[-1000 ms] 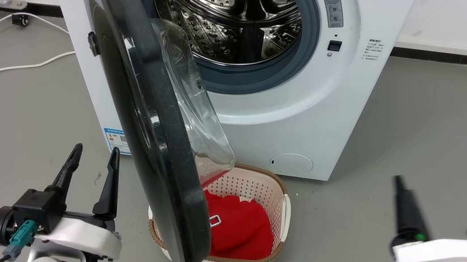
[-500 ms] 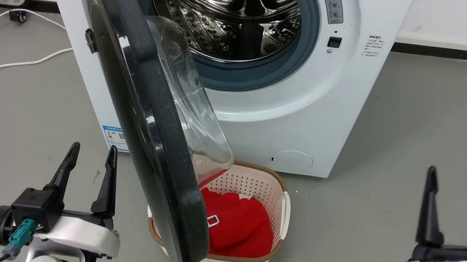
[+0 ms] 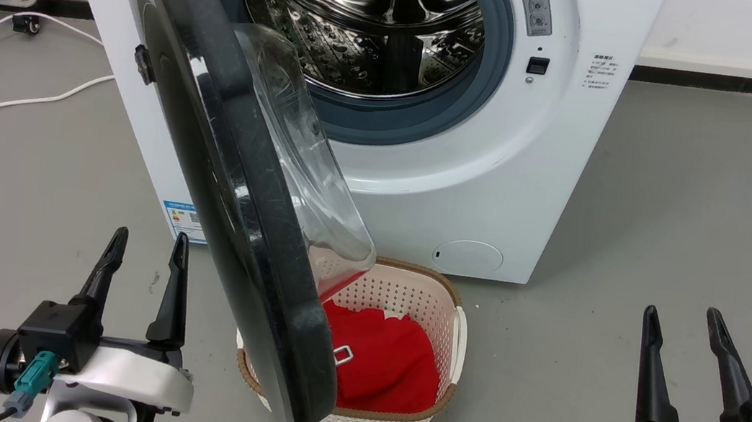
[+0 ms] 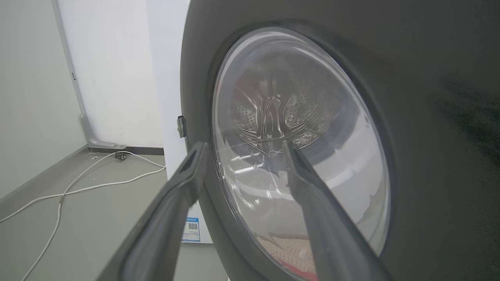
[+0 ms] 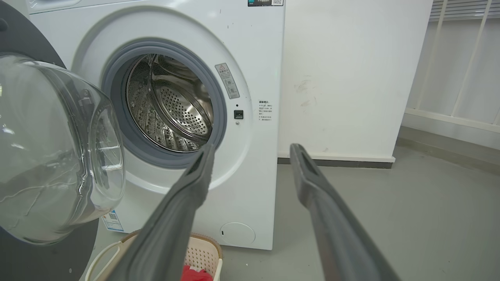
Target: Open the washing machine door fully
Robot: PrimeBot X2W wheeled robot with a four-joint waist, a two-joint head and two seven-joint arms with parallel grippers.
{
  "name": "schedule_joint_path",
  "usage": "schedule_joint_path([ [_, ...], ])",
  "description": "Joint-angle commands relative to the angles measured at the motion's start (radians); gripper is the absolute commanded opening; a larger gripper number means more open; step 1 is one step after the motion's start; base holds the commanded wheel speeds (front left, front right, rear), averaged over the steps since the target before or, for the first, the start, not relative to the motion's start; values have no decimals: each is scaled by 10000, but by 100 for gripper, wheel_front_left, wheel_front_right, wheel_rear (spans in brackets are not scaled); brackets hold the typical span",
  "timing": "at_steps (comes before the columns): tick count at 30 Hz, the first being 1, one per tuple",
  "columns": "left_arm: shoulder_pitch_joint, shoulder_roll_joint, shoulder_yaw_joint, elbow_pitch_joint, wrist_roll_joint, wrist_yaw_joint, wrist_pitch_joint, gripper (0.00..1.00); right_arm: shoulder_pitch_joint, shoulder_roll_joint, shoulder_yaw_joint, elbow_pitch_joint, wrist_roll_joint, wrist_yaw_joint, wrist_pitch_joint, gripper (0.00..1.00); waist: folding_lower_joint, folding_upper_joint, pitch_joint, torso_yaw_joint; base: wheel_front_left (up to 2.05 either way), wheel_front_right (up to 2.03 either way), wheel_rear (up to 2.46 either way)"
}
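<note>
Low at either side, the left pincer [image 3: 151,237] and right pincer [image 3: 681,311] hang released, empty. Between them the washing machine door [image 3: 210,146] stands swung out edge-on, glass bowl [image 3: 296,157] toward the drum [image 3: 372,22]; below, a white basket [image 3: 458,345] holds red cloth [image 3: 384,372].

Grey sticker [image 3: 533,3] on the washer [image 3: 421,195] shows a warning triangle.

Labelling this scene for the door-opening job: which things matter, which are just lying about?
For the job: washing machine door, partly open; left gripper and right gripper, both open.
Lying about: laundry basket holding red cloth; white cable on the floor.
</note>
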Motion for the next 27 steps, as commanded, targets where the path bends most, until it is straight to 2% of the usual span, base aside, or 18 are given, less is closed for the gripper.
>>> schedule_joint_path([
  [1, -155, 53, -19, 9, 37, -1, -69, 100, -39, 30, -5, 28, 49, -7, -13, 100, 0, 0, 9, -7, 0, 0, 0],
  [7, -138, 72, -16, -58, 59, -1, -69, 100, -95, 31, -12, 140, 145, -7, -13, 100, 0, 0, 15, -12, 0, 0, 0],
  [8, -143, 88, -48, -125, 63, -1, -69, 72, -98, 31, -14, 168, 174, -7, -13, 100, 0, 0, 11, -13, 0, 0, 0],
  [9, -127, 99, -64, -174, 62, -1, -69, 0, -104, 31, -11, 180, 201, -7, -13, 100, 0, 0, 7, -15, 0, 0, 0],
  [19, -180, 69, 93, -843, 23, -1, -69, 0, -157, 32, -38, 217, 308, -7, -13, 100, 0, 0, -9, 1, 0, 0, 0],
  [20, -312, 28, 243, -1659, 72, -1, -69, 0, -136, 32, -60, 214, 339, -7, -13, 100, 0, 0, -34, 19, 0, 0, 0],
  [27, -699, -60, 188, -3971, -3, -1, -48, 0, -108, 32, -48, 265, 441, -7, -13, 100, 0, 0, -58, 62, 0, 0, 0],
])
